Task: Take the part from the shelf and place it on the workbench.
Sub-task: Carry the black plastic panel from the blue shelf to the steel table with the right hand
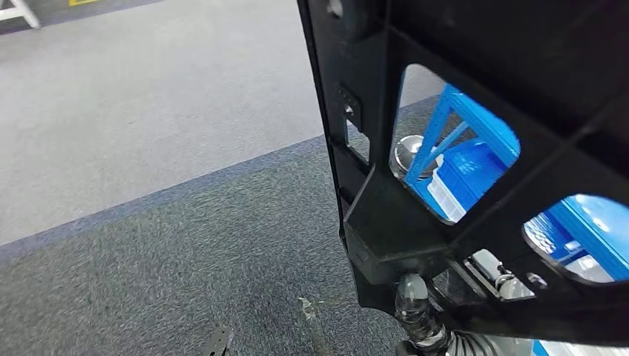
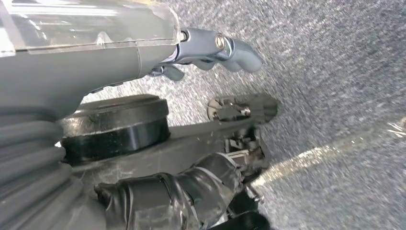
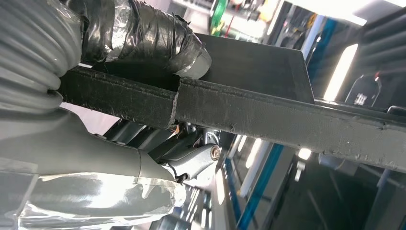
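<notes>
1. Head view: black part [image 1: 475, 111] held up close to the camera, over grey carpet floor [image 1: 148, 148]; blue shelf [image 1: 475, 159] seen through its cutouts.
2. Right hand [image 3: 119, 43]: fingers [image 3: 158, 36] under the part's edge, thumb on top, gripping it.
3. Left hand [image 2: 143, 57]: fingers [image 2: 230, 48] extended, apart, holding nothing, above the carpet.

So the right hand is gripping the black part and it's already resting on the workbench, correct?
Not quite. The right hand does grip the black part, but the part is not on the workbench: the head view shows it held up in the air over the grey carpet, with the blue shelf visible through its openings.
</notes>
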{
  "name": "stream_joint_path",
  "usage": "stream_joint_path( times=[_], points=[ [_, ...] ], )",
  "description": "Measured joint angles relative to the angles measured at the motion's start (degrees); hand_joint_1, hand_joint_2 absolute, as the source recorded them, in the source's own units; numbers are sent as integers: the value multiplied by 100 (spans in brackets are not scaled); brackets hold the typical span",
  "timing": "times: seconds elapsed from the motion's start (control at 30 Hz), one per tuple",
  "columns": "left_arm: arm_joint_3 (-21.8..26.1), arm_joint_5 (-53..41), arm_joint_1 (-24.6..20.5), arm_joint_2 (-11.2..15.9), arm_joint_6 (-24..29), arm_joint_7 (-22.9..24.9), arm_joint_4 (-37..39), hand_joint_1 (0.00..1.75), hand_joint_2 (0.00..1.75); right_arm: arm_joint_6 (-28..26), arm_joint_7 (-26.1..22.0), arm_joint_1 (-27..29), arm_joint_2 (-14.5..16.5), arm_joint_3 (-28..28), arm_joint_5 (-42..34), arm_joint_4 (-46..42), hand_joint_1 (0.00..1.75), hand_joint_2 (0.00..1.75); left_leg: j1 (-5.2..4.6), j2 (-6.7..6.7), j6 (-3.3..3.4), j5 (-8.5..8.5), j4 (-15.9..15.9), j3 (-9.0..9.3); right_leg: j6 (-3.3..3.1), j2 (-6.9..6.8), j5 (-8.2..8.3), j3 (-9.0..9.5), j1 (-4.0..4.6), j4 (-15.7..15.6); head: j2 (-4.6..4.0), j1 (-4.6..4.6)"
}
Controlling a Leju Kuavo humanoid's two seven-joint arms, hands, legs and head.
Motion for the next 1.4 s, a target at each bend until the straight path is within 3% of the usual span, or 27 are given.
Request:
stream_joint_path(
  times=[0.03, 0.1, 0.13, 0.2, 0.27, 0.3, 0.33, 0.4, 0.47, 0.53, 0.57, 0.63, 0.67, 0.7, 0.77, 0.83, 0.9, 0.97, 1.03, 1.07, 1.1, 1.13, 1.2, 1.27, 1.33, 1.4],
  points=[
    [-10, -10, -1, 2, 1, 10, 0, 0, 175, 33, -50, 16, 0, 0, -66, -30, 175, 175, 6, -150, 74, 21, -50, 31, 31, 114, -162, -198, -2, 395, 0, 9],
    [-39, -35, 6, 3, 1, 51, 0, 0, 175, 116, -123, 47, -1, 0, -169, -99, 175, 175, 41, -510, 176, 43, -114, 106, 87, 391, -228, -466, -15, 850, 0, 27],
    [-51, -47, 4, 1, -1, 72, 0, 0, 175, 150, -140, 61, -1, 0, -202, -122, 175, 175, 55, -657, 161, 13, -64, 100, 100, 481, -110, -493, -28, 795, -1, 34],
    [-62, -62, 2, 2, -2, 99, 0, 0, 175, 202, -164, 64, 0, 0, -270, -161, 175, 175, 68, -822, 89, -48, 60, 46, 115, 695, 142, -221, -70, 172, -1, 43],
    [-73, -83, 2, 4, -2, 112, 0, 0, 175, 249, -203, 71, -1, 0, -333, -202, 175, 175, 73, -940, 24, -63, 121, -20, 89, 795, 136, -143, -68, 17, 0, 38],
    [-81, -91, 11, 5, -2, 119, 1, 0, 175, 265, -217, 74, 0, 0, -354, -220, 175, 175, 84, -995, 0, -53, 115, -38, 56, 742, 144, -137, -63, 17, 0, 31],
    [-92, -98, 26, 10, -1, 124, 1, 0, 175, 276, -227, 73, 0, 0, -367, -232, 175, 175, 87, -1000, -25, -54, 120, -55, 27, 684, 153, -129, -62, 0, 0, 25],
    [-123, -115, 42, 16, 3, 136, 1, 0, 175, 295, -230, 71, 3, 0, -382, -259, 175, 175, 81, -779, -77, -186, 347, -174, -36, 560, 166, -98, -75, -37, 0, -50],
    [-150, -146, 28, 14, 10, 144, 0, 0, 175, 339, -228, 73, 4, 0, -379, -301, 175, 175, 97, -465, -132, -481, 962, -483, -79, 421, 159, -80, -61, -53, 0, -158],
    [-166, -176, 17, 8, 16, 149, 0, 0, 175, 375, -222, 75, 4, 0, -366, -324, 175, 175, 126, -367, -155, -668, 1537, -791, -99, 277, 144, -76, -37, -54, 0, -193],
    [-174, -189, 18, 6, 18, 153, 0, 0, 175, 380, -218, 75, 5, 0, -358, -329, 175, 175, 130, -353, -150, -628, 1587, -825, -101, 211, 135, -70, -29, -54, -1, -193],
    [-187, -215, 24, 4, 23, 163, 0, 0, 175, 382, -204, 77, 4, 0, -341, -346, 175, 175, 117, -272, -107, -286, 1073, -563, -101, 94, 107, -32, -17, -57, -1, -193],
    [-193, -225, 21, 4, 28, 168, 0, 0, 175, 382, -195, 79, 4, 0, -334, -358, 175, 175, 87, -146, -78, -133, 689, -360, -97, 42, 91, -5, -13, -64, -1, -191],
    [-199, -234, 12, 4, 32, 172, 0, 0, 175, 382, -185, 87, 4, 0, -327, -370, 175, 175, 42, -26, -44, -32, 352, -179, -87, -7, 76, 20, -3, -72, 0, -194],
    [-223, -251, -11, 6, 46, 195, 0, 0, 175, 379, -166, 110, 4, 0, -327, -382, 175, 175, -43, 100, 7, -20, 63, -36, -50, -110, 60, 55, 7, -107, -1, -196],
    [-256, -257, -9, 16, 71, 246, 1, 0, 175, 368, -159, 128, 4, 0, -373, -387, 175, 175, -48, -16, 57, 6, -30, 7, 9, -193, 40, 101, 0, -141, -1, -196],
    [-276, -248, 7, 28, 91, 292, 1, 0, 175, 355, -193, 140, 4, -1, -474, -395, 175, 175, -12, -138, 116, 50, -152, 98, 52, -17, -73, 82, -9, 0, -1, -188],
    [-281, -234, -4, 33, 93, 308, 0, 0, 175, 348, -251, 161, 4, -2, -600, -398, 175, 175, 11, -252, 175, 67, -205, 150, 57, 279, -351, -185, -4, 564, 0, -156],
    [-284, -225, -19, 34, 90, 321, 0, 0, 175, 351, -301, 182, 4, -2, -718, -394, 175, 175, 17, -393, 207, 57, -196, 152, 69, 387, -573, -564, 0, 1227, 0, -126],
    [-285, -222, -18, 34, 89, 332, 0, 0, 175, 354, -318, 188, 4, -2, -763, -389, 175, 175, 21, -473, 205, 49, -185, 155, 82, 398, -546, -662, -6, 1349, 0, -115],
    [-286, -220, -13, 34, 87, 346, 0, 0, 175, 360, -328, 190, 4, -2, -797, -384, 175, 175, 32, -559, 193, 35, -162, 156, 98, 409, -401, -650, -16, 1243, 0, -110],
    [-286, -218, -8, 35, 86, 363, 0, 0, 175, 367, -332, 190, 4, -2, -820, -379, 175, 175, 48, -646, 168, 12, -123, 155, 118, 444, -180, -539, -36, 946, -1, -102],
    [-287, -223, -9, 43, 86, 385, 1, 0, 175, 382, -333, 192, 4, -3, -845, -366, 175, 175, 75, -805, 95, -62, 20, 102, 148, 697, 108, -259, -94, 290, -1, -77],
    [-289, -232, -17, 57, 87, 393, 2, 0, 175, 410, -332, 194, 5, -4, -869, -355, 175, 175, 83, -933, 26, -100, 122, 10, 124, 889, 120, -157, -112, 48, -1, -47],
    [-291, -236, 1, 77, 88, 399, 3, 0, 175, 456, -329, 187, 4, -4, -901, -352, 175, 175, 98, -1042, -21, -84, 125, -51, 50, 806, 124, -158, -102, 32, -1, -41],
    [-298, -243, 29, 98, 89, 406, 4, 0, 175, 481, -327, 177, 9, -4, -924, -351, 175, 175, 92, -885, -70, -149, 248, -126, -16, 670, 133, -123, -108, -3, 0, -71]
  ],
)
